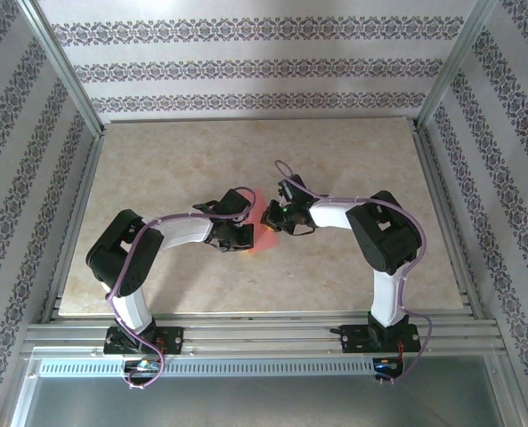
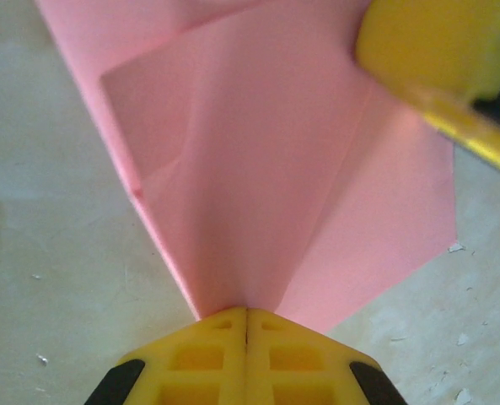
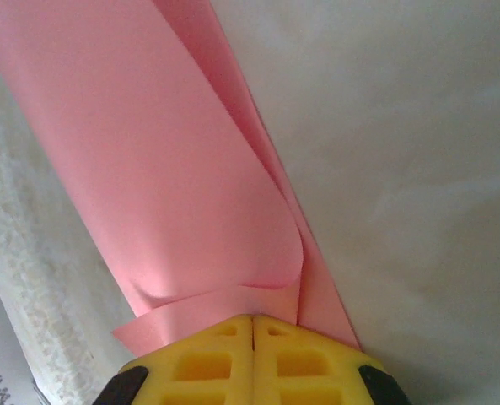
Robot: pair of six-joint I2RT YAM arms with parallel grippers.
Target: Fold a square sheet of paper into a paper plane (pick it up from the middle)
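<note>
Mid-fold over the table [image 1: 353,267]: my left gripper [image 2: 247,319] and right gripper [image 3: 252,325] both pinch the square sheet of paper [image 2: 266,169], partly creased, with most folds seemingly still ahead.

Pink paper sheet [image 2: 266,186], part-folded, creased, flap curled, at table [image 1: 353,267] ctr.

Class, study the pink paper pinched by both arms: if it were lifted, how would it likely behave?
Probably floppy: the paper curls over in a loose loop near the right jaws. Likely very light, being a thin sheet. Its creases may stiffen it slightly along the folds.
</note>
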